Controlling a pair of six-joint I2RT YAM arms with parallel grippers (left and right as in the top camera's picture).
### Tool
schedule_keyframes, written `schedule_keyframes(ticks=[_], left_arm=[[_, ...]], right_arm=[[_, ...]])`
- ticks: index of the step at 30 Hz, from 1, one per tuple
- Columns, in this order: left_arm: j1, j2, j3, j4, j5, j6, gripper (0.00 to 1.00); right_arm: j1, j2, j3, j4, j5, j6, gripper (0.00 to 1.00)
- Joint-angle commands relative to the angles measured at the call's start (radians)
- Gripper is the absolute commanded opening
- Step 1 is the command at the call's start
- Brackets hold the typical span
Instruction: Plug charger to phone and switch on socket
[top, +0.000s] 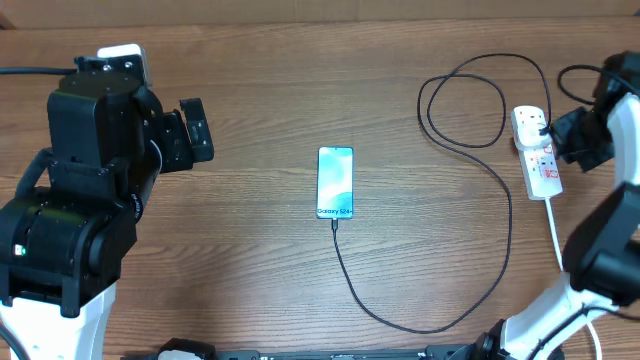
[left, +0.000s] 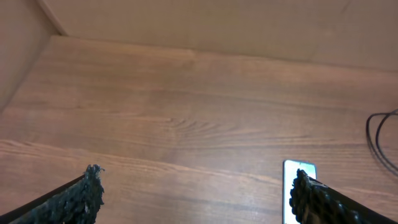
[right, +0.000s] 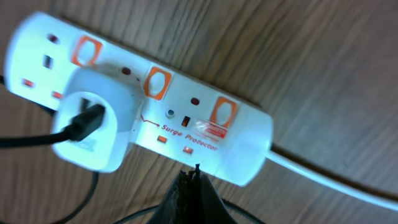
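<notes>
On the wooden table (top: 250, 100) lies the phone (top: 335, 183) (charger (right: 81, 119) reaching its end); left gripper (left: 196, 183) gapes empty, right gripper (right: 189, 180) pinched closed at the socket (right: 236, 124).

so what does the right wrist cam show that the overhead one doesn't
Only right wrist: the "Surge Protector" lettering on the socket, its red-rimmed switches, and the right gripper with tips shut together at the strip's edge. Only overhead: the phone, the charger meeting its lower end, and the left gripper. Both: the socket, the white adapter plugged into it, and the white cord.
</notes>
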Motion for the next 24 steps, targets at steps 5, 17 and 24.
schedule_keyframes(ticks=[5, 17, 24], left_arm=[[0.004, -0.037, -0.010, -0.006, -0.017, 0.011, 1.00], [0.005, -0.259, -0.010, -0.006, -0.017, 0.011, 1.00], [0.005, -0.393, -0.010, -0.006, -0.017, 0.011, 1.00]], right_arm=[[0.000, 0.056, 0.019, 0.101, -0.038, -0.053, 0.04], [-0.003, 0.113, 0.019, 0.176, -0.063, -0.057, 0.04], [-0.003, 0.113, 0.019, 0.205, -0.063, -0.057, 0.04]])
